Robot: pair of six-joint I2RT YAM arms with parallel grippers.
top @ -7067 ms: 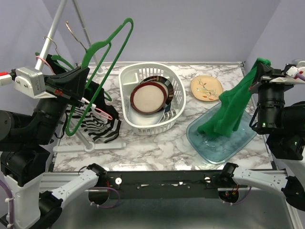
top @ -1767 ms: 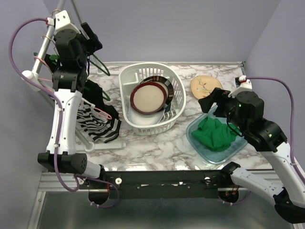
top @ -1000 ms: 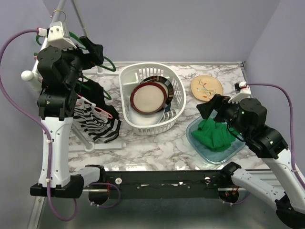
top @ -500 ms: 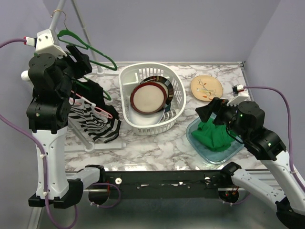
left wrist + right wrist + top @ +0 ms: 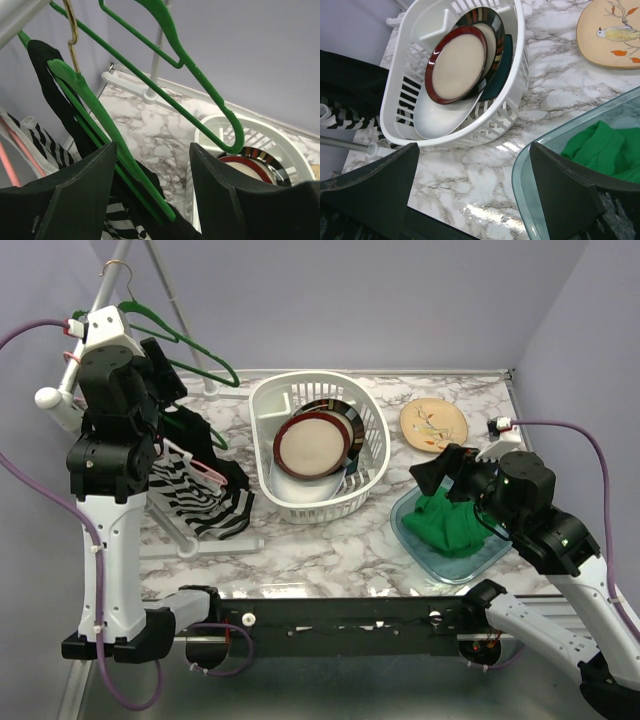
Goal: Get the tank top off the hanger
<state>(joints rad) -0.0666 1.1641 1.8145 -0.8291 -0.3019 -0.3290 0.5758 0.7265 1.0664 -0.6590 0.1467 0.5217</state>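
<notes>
1. Tank top (image 5: pixel 450 523): green, crumpled into a heap, laid inside the glass tray (image 5: pixel 440 565) on the right. It is fully off the hanger.
2. Hanger (image 5: pixel 200 80): green plastic, bare, tilted, held up at the far left with its hook end at the rack rod (image 5: pixel 112 285).

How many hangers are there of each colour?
Green: 2, the empty green hanger and the second green hanger carrying black cloth
Pink: 1, the pink hanger holding striped cloth
Total: 3 hangers that I can see
</notes>
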